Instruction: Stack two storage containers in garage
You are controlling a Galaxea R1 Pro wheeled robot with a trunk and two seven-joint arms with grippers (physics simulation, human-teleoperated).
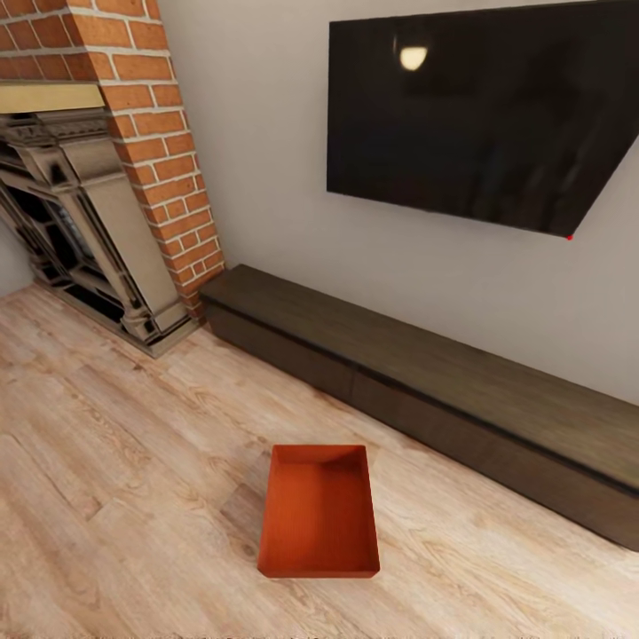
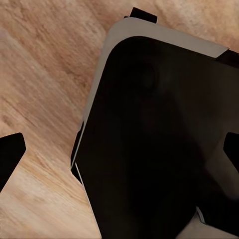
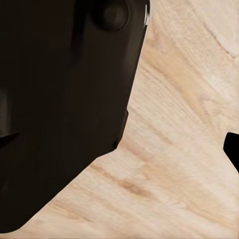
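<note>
The storage container [image 1: 319, 515] is plain orange-red, darker on its inner walls. It sits on the floor [image 1: 106, 461], light wood planks with tan grain streaks. Behind the storage container, the TV bench [image 1: 426, 373] is dark brown with faint wood grain. Above the bench, the TV [image 1: 479, 106] is glossy black with 1 pale reflected light spot, on a plain white wall [image 1: 266, 133]. Left of the bench, the chimney [image 1: 160, 133] is red-orange brick with pale mortar lines, and the fireplace surround [image 1: 89, 222] is grey-beige.

In both wrist views, the robot's base [image 2: 159, 139] is black with a grey edge.
</note>
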